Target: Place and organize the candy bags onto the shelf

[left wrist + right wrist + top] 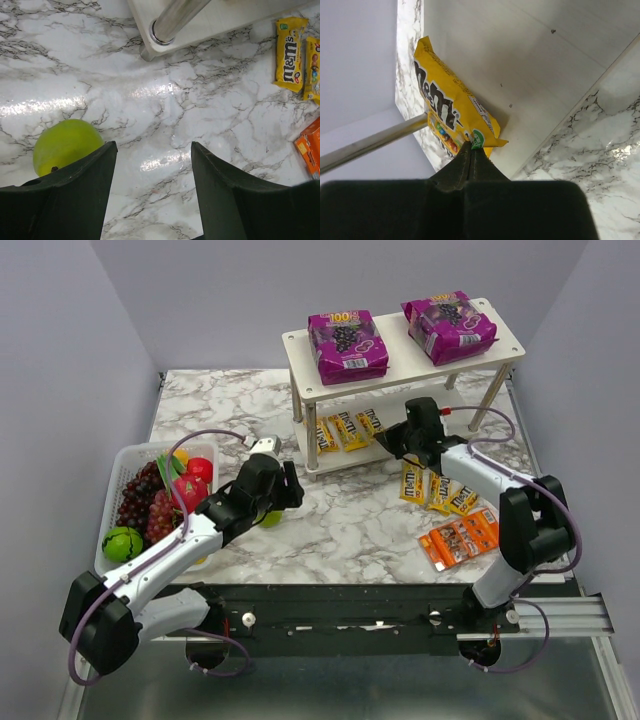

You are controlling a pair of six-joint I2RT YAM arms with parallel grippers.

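A yellow M&M's packet (445, 107) is pinched by its near corner between the closed tips of the right pincer (471, 150). It is held tilted over the lower tier of the white shelf (530, 55). A thin metal leg (370, 142) is seen just to that pincer's left. In the overhead view, two further yellow packets (338, 430) are seen lying on the same tier, beyond the pincer and to its left. Two purple pouches (348, 345) are laid side by side on the top tier, above it. Behind the right pincer, alongside its arm, three more yellow packets (438, 492) are lined up on the marble worktop (340, 530). A flat orange pack (460, 538) is found farther back, toward the arm's base.

The fingers of the left pincer (152, 147) are held apart over bare marble, and nothing is gripped between them. A round green fruit (65, 150) is seen just beside its left finger, and the shelf's corner foot lies ahead of it. A white fruit basket (120, 462) of grapes and other fruit is set well behind and to its left.
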